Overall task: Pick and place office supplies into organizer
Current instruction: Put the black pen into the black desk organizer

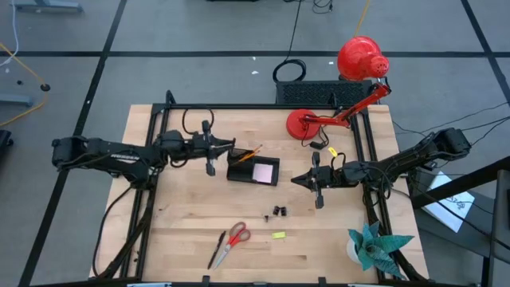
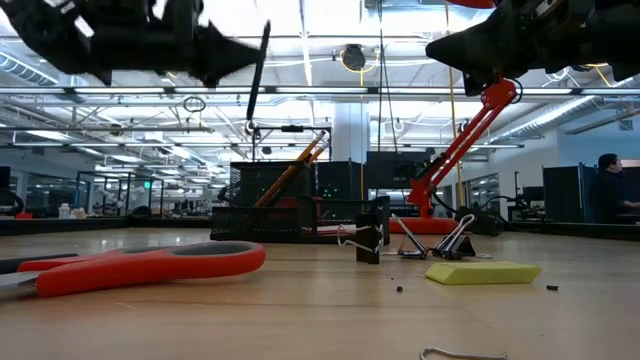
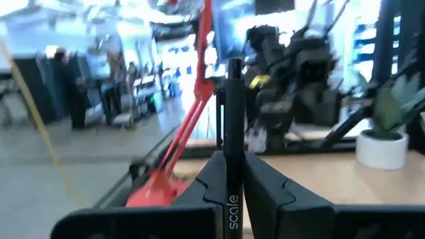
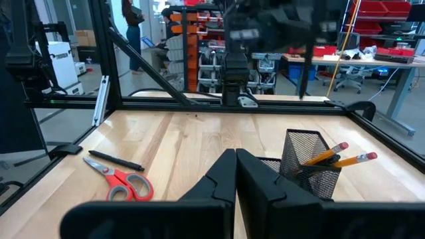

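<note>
On wooden table: scissors, clips; workshop room behind

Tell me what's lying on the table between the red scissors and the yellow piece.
Nothing: bare wood separates the scissors from the yellow piece in the high view.

I see red scissors, a black mesh organizer with a pink pad, orange pencils, and a red lamp.

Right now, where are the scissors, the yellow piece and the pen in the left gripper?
scissors [image 1: 237, 236]: high view, on the red handles.
yellow piece [image 2: 483, 272]: low view, on its front face.
pen [image 3: 233, 126]: left wrist view, on its barrel above the left gripper [image 3: 232, 174].
</note>
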Controlling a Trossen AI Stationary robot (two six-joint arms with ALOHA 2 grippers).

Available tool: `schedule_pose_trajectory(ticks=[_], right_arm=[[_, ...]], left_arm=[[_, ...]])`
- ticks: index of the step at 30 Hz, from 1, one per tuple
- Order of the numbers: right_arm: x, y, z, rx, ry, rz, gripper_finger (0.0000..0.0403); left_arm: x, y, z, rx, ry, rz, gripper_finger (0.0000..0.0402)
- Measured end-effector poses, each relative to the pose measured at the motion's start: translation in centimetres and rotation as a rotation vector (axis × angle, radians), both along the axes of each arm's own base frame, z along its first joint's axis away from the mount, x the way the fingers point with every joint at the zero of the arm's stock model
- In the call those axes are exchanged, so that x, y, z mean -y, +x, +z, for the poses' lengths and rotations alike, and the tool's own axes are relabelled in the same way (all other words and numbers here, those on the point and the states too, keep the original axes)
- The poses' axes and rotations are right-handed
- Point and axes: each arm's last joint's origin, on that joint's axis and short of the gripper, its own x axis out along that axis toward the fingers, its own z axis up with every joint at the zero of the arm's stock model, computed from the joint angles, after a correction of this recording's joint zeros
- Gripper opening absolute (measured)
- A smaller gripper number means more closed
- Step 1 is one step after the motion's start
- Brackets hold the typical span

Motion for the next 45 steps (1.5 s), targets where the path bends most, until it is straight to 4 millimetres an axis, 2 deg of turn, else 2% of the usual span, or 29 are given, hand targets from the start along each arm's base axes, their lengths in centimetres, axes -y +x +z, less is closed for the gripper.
schedule_pose_trajectory(ticks=[3,10,16,29,37,45], right_arm=[[0.0,0.0,0.0,0.003,-0.005,-0.001,0.0004],[0.0,0.0,0.1,0.015,-0.019,-0.001,0.0004],[0.0,0.0,0.1,0.015,-0.020,-0.002,0.0004],[0.0,0.0,0.1,0.008,-0.029,-0.002,0.0004],[0.1,0.0,0.1,0.008,-0.029,-0.005,0.0004],[0.1,0.0,0.1,0.008,-0.039,-0.004,0.0004]], left_arm=[[-0.6,0.1,-1.9,-0.070,-0.039,0.020,0.0035],[-1.0,1.9,-3.7,-0.031,-0.020,-0.012,0.0032],[-1.7,2.3,-5.1,-0.073,-0.029,0.001,0.0040],[-2.1,2.9,-7.3,-0.166,-0.064,-0.011,0.0041],[-2.2,3.2,-9.5,-0.252,-0.093,0.017,0.0042],[-2.3,3.5,-10.0,-0.264,-0.112,0.014,0.0042]])
